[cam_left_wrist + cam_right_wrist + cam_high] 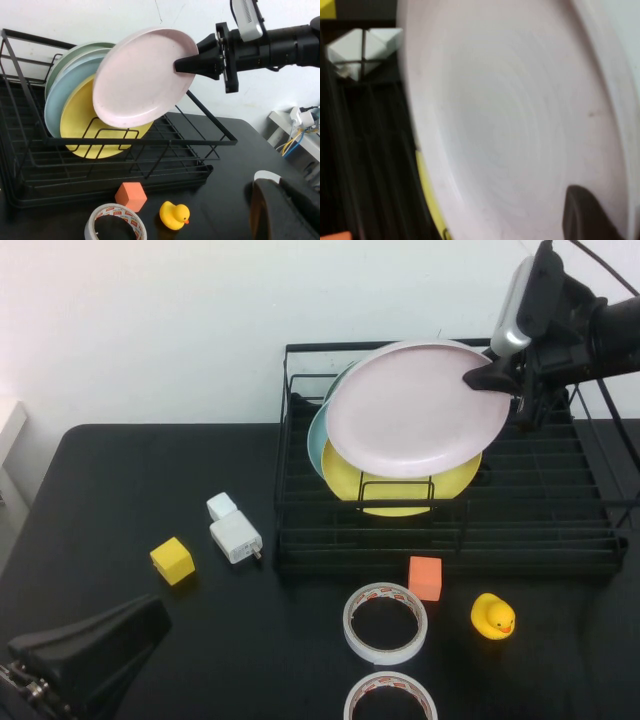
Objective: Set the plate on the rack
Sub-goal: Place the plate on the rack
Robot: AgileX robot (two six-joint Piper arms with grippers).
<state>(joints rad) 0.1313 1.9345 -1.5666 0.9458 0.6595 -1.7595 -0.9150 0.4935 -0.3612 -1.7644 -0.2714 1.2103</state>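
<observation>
Above the rack (300,540), the right gripper (497,377) grasps the pink plate (415,410) by its right rim; near left, the left gripper (85,650) rests clenched.

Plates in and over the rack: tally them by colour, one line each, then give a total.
Pink: 1, the plate pinched at its rim by the right claw, above the rack
Yellow: 1, the yellow plate
Light blue: 1, the light blue plate
Pale green: 1, the green plate
Total: 4
The left claw, shut, sits parked at the table's near left.

High view looks down; wrist views share the plate (415,410).
</observation>
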